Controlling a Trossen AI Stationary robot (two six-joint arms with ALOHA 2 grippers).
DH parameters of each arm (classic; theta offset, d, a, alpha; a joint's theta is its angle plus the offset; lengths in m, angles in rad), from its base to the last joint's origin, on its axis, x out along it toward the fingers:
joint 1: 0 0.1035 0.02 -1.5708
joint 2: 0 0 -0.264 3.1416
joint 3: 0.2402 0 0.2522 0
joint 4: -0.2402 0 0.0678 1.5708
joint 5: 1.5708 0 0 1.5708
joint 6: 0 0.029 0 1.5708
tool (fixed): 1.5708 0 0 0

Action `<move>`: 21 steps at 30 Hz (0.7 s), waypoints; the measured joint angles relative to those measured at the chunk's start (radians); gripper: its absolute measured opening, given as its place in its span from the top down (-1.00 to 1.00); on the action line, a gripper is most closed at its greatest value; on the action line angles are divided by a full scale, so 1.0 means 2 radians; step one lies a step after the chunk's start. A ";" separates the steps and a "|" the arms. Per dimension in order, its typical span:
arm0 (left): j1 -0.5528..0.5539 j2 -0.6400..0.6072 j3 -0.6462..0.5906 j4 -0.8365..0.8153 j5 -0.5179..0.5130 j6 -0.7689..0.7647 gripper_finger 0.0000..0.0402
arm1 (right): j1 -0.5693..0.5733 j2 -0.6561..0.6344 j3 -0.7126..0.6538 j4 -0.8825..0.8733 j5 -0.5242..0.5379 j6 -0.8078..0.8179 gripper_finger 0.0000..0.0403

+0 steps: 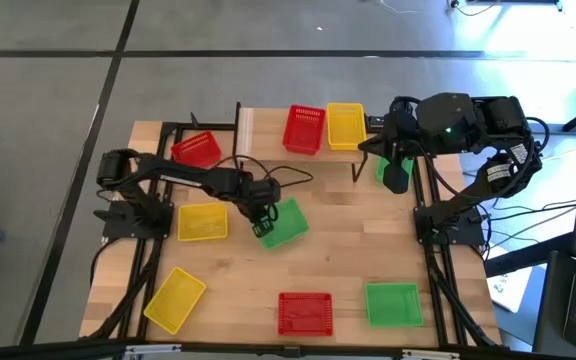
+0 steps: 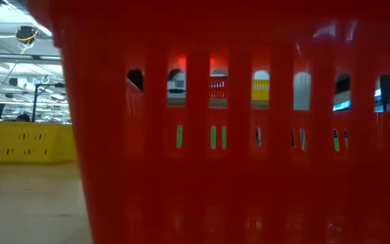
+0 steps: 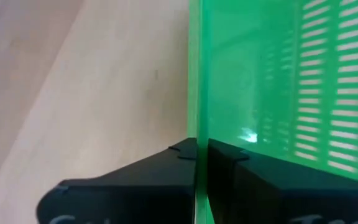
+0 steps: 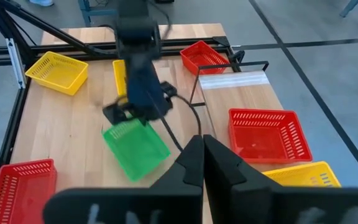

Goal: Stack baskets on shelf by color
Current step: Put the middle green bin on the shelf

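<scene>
1. My left gripper is clamping the rim of a green basket mid-table; in the left wrist view its wall is sitting right between my fingers, so I'm judging the grasp made, the lift just begun.
2. My right gripper is hanging by the shelf's right end, fingers pinched together with nothing visibly between them in the right wrist view. A patch of green is showing just under it in the high view; I can't tell if that's a basket.
3. The shelf is sitting at the table's far edge. One red basket and one yellow basket are resting on it side by side, single layer, nothing stacked yet. The shelf's left part is bare plank.
4. Baskets off the shelf: second red basket tilted just left of the shelf, second yellow basket beside my left arm, third yellow basket near-left corner, third red basket near edge centre, second green basket near-right.
5. I'm judging the task early: roughly two placed, no green pile started, most baskets waiting.
6. The low view is blocked by that near-edge red basket, so it's adding little.
</scene>
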 joint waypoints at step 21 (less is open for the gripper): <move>0.038 -0.283 0.001 -0.054 -0.209 -0.206 1.00 | 0.000 0.003 0.000 -0.006 0.028 -0.004 1.00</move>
